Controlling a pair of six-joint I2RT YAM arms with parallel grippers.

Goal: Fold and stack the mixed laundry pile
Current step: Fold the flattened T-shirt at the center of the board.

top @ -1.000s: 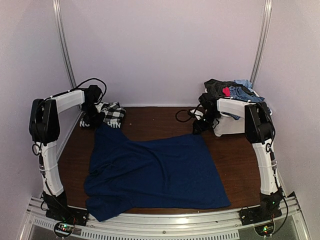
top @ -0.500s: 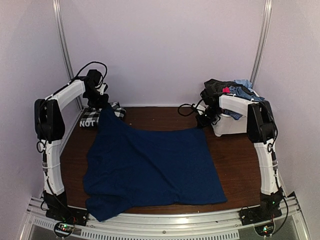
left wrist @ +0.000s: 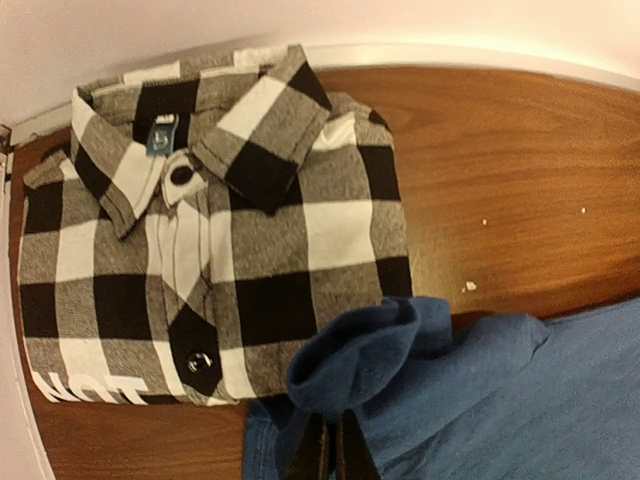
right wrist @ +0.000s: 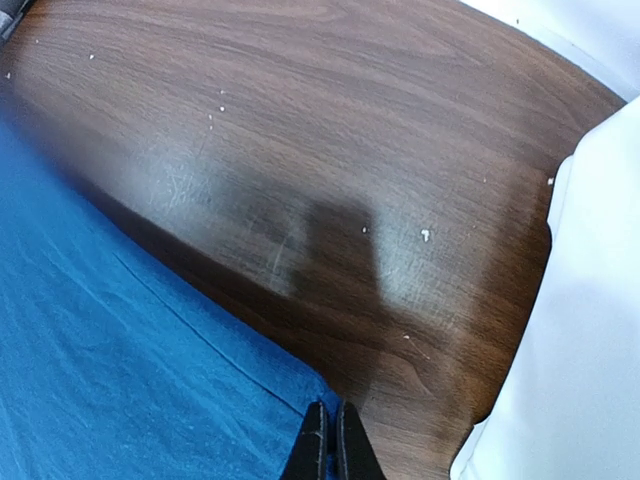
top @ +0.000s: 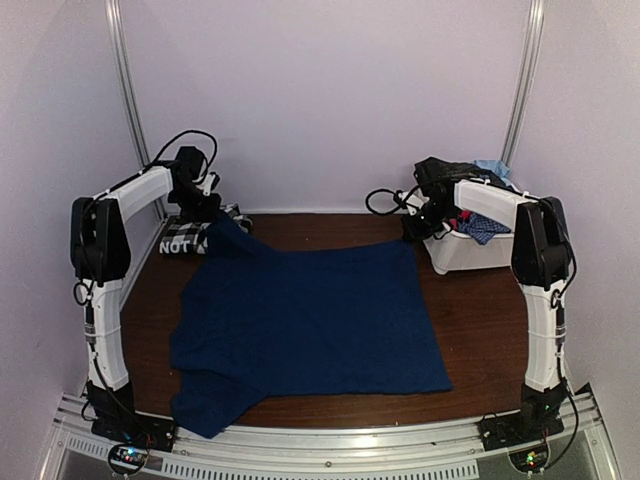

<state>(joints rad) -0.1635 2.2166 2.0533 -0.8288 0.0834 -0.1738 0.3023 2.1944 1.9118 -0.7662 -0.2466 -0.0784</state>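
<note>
From the top camera, the navy blue piece is lying spread over most of the brown table, with its near left corner hanging rumpled toward the arm bases. At its far left corner the left gripper is holding the cloth up in a small peak. At its far right corner the right gripper is holding the cloth up, clear of the table. Just beyond the far left corner the checked shirt is sitting folded, its white lettering facing the camera. Just beside the far right corner the white bin is standing, with dark grey, light blue and blue plaid garments heaped in it.

In the left wrist camera, the left gripper is pinching the navy blue piece: its fingers are lying together and the corner is bunching over their tips. The checked shirt is lying just past that bunched corner, collar up and buttoned, and the corner is overlapping its edge. Bare table is showing on the other side.

In the right wrist camera, the right gripper is showing its fingers pressed together on the very tip of the navy blue piece, which is stretching away from them with its far edge lifted off the table. Bare table is stretching beyond the cloth's edge, and the white bin wall is rising just beside the corner.
</note>
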